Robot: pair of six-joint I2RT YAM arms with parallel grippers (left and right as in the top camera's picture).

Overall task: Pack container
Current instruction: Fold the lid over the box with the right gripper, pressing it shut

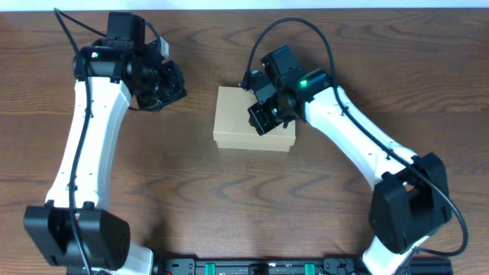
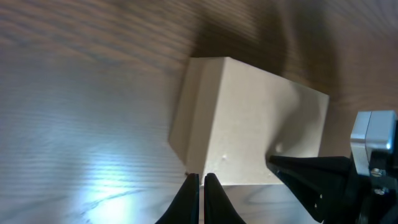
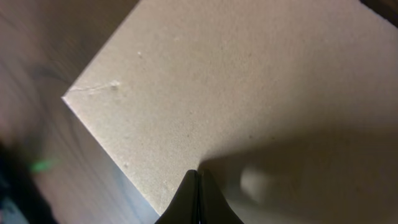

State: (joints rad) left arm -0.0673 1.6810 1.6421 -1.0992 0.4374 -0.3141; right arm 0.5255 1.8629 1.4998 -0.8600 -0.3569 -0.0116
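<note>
The container (image 1: 244,120) is a plain tan cardboard box with its lid down, in the middle of the wooden table. It also shows in the left wrist view (image 2: 249,118) and fills the right wrist view (image 3: 249,93). My right gripper (image 1: 263,116) is shut and empty, its fingertips (image 3: 196,177) over the box's lid near the middle of its front edge. My left gripper (image 1: 164,90) is shut and empty, hovering left of the box, its fingertips (image 2: 201,180) apart from it. The right gripper's finger shows in the left wrist view (image 2: 311,177) on the lid.
The dark wooden table (image 1: 153,176) surrounds the box. A black rail (image 1: 260,267) runs along the front edge between the two arm bases.
</note>
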